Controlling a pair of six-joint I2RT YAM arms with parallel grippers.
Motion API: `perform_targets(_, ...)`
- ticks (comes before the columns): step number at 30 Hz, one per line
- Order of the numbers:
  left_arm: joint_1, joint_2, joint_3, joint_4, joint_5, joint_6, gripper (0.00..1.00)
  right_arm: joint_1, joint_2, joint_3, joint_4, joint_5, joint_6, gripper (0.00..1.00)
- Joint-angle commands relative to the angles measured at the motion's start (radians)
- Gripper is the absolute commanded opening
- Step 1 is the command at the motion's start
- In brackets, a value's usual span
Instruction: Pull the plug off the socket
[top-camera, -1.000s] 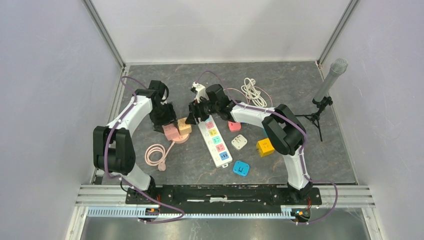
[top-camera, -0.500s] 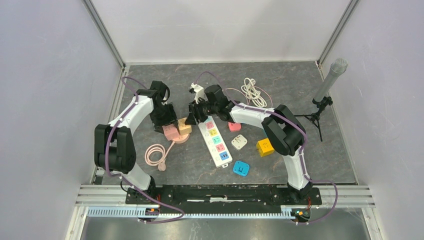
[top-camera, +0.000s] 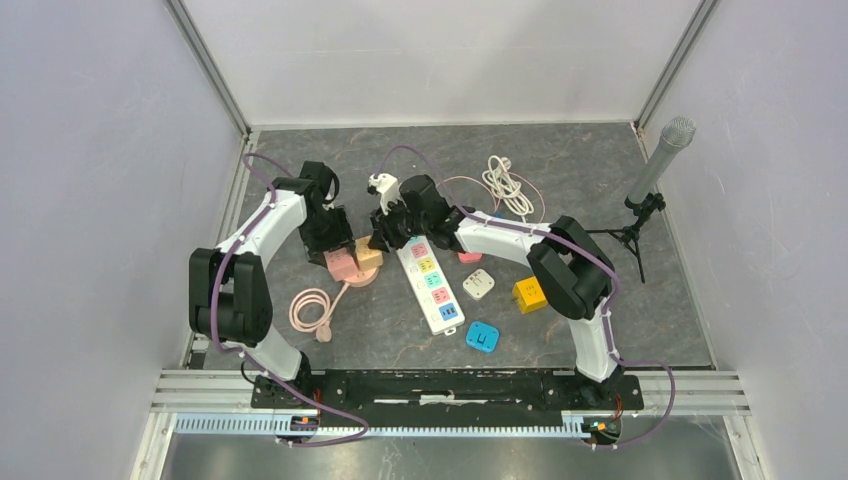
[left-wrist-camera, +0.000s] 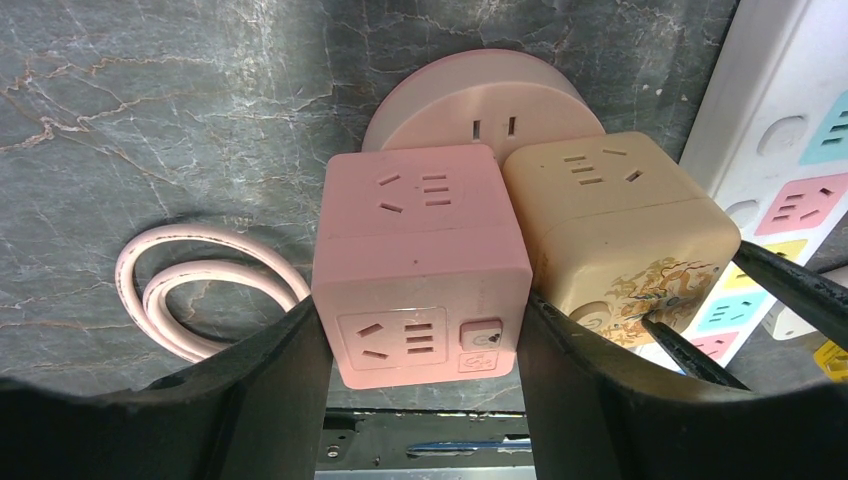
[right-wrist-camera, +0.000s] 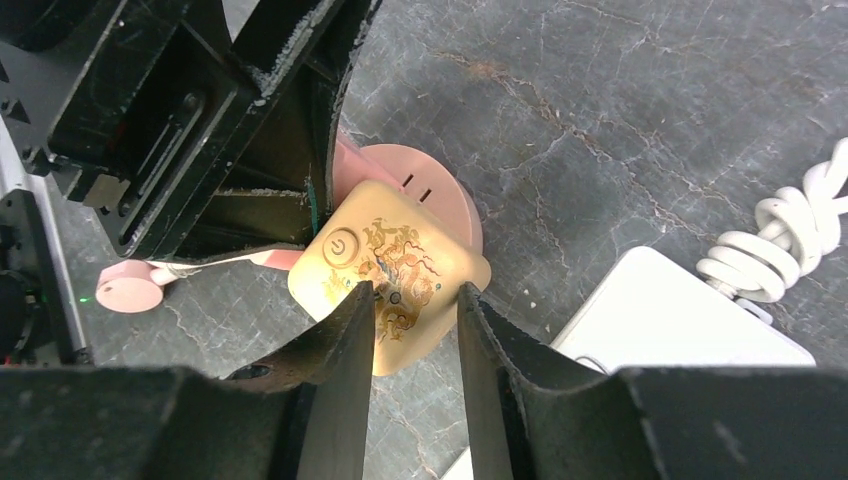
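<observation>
On the grey table (top-camera: 590, 170), left of the white power strip (top-camera: 431, 283), a round pink socket (left-wrist-camera: 480, 95) carries two cube plugs, side by side and touching. The left gripper (left-wrist-camera: 422, 335) holds the pink cube plug (left-wrist-camera: 420, 240): its two fingers lie flat against opposite sides of the cube. The cream cube plug (right-wrist-camera: 385, 250), with a gold pattern on one face, stands just beside it, toward the strip. The right gripper (right-wrist-camera: 416, 335) is at this cube; its jaws are narrow, with an edge of the cream cube between them. Whether they press on it, I cannot tell. A coiled pink cable (top-camera: 312, 307) lies near the socket.
</observation>
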Motion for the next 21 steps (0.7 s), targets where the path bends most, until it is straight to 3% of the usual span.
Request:
perform_targets(1, 0.007, -0.036, 0.046, -0.051, -0.028, 0.053, 0.09, 0.037, 0.080, -0.114, -0.258, 0.147, -0.108, 0.39)
perform_targets(4, 0.007, -0.033, 0.043, -0.055, -0.028, 0.061, 0.02, 0.044, 0.074, -0.135, -0.250, 0.145, -0.093, 0.38)
perform_targets(14, 0.007, -0.102, 0.079, -0.063, 0.031, 0.073, 0.02, 0.044, 0.066, -0.154, -0.242, 0.152, -0.088, 0.36)
perform_targets(21, 0.007, -0.128, 0.018, -0.015, 0.082, 0.078, 0.02, 0.059, 0.052, -0.172, -0.229, 0.160, -0.114, 0.35)
